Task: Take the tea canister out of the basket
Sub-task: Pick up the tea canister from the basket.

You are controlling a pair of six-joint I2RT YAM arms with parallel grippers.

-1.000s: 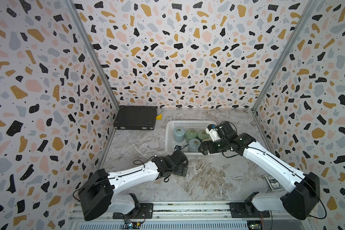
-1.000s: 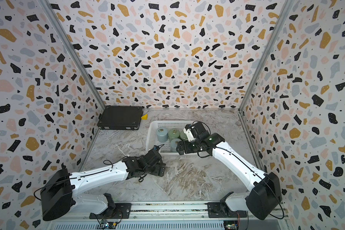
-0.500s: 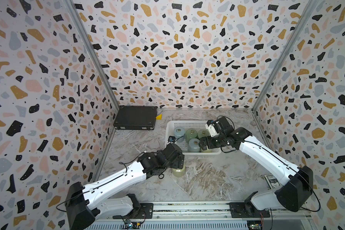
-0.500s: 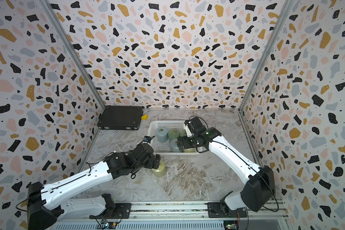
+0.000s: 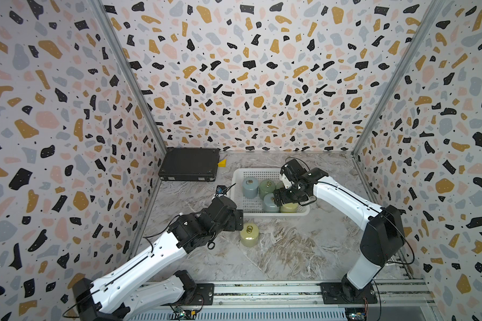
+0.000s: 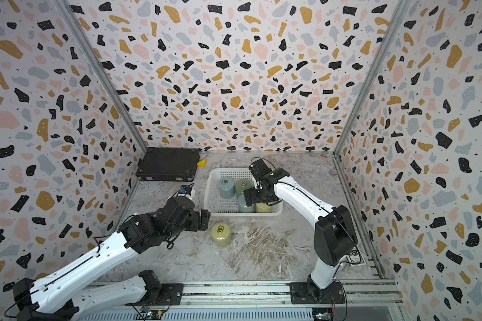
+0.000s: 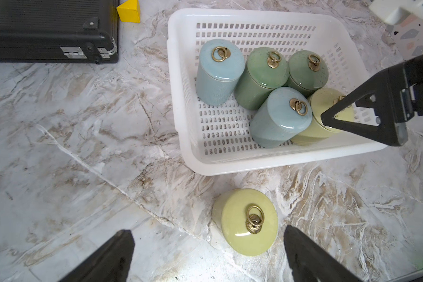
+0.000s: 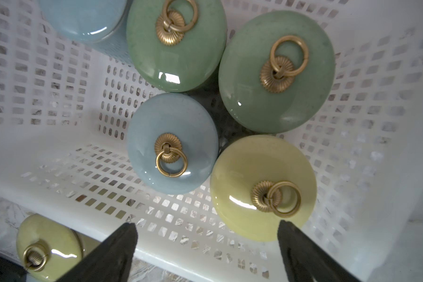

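Five glazed ceramic canisters (image 7: pixel 220 73) sat inside white perforated plastic basket (image 7: pixel 230 168); I noted left gripper (image 7: pixel 206 233), right gripper (image 8: pixel 205 224) open; right, above its yellow-green canister (image 8: pixel 242 171), needed lowering, closing.

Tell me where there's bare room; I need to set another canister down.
Widest free patch: the table between the yellow canister, the basket and the right arm's base. Inside the basket only the corner nearest the left end effector is bare; five canisters crowd the rest, the right end effector over them.
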